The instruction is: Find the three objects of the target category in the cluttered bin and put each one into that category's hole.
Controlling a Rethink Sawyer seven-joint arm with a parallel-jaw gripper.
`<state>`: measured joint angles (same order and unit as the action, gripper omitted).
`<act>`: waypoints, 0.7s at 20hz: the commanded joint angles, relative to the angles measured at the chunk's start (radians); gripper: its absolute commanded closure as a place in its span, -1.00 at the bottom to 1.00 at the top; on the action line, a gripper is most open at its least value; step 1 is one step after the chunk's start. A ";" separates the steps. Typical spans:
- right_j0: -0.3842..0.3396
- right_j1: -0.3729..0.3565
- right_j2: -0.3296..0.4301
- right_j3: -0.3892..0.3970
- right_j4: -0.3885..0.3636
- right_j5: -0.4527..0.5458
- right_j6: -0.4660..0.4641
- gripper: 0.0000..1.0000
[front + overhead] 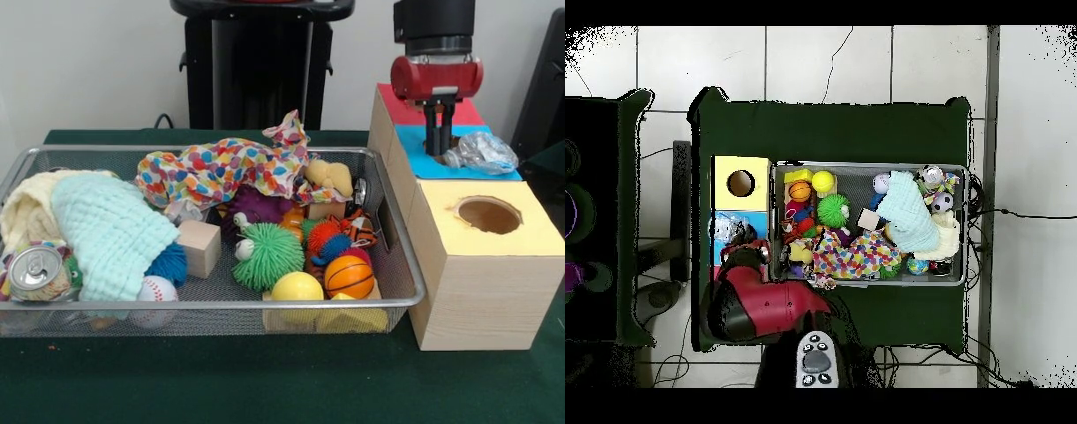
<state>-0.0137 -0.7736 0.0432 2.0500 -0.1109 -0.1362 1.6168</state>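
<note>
Here your end effector (pixel 439 131) hangs over the blue hole (pixel 439 146), closed and empty; the crumpled plastic bottle (pixel 481 152) lies just beside it, toward the yellow box (pixel 494 256).

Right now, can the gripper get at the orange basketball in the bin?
Probably yes. The basketball lies uncovered on top near the bin's front corner, nothing over it. The gripper is over the blue box top, beside crumpled plastic, so it must travel first.

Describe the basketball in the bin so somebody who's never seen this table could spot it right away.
Find the wire mesh bin and go to its end beside the wooden box. The small orange basketball sits there at the front, beside a plain yellow ball. Its black seam lines set it apart.
</note>
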 commanded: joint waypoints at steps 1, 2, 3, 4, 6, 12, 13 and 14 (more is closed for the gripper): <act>-0.112 -0.207 0.125 0.047 -0.043 0.224 0.060 1.00; -0.117 -0.220 0.129 0.046 -0.042 0.243 0.059 1.00; -0.120 -0.228 0.133 0.047 -0.042 0.255 0.058 1.00; -0.124 -0.235 0.138 0.046 -0.043 0.265 0.058 1.00; -0.124 -0.238 0.140 0.040 -0.046 0.276 0.060 1.00; -0.107 -0.223 0.125 0.029 -0.035 0.271 0.090 1.00; -0.105 -0.223 0.124 0.029 -0.027 0.275 0.097 1.00; -0.103 -0.227 0.125 0.023 -0.016 0.288 0.101 1.00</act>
<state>-0.1090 -0.9937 0.0801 2.0728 -0.1223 0.0444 1.6168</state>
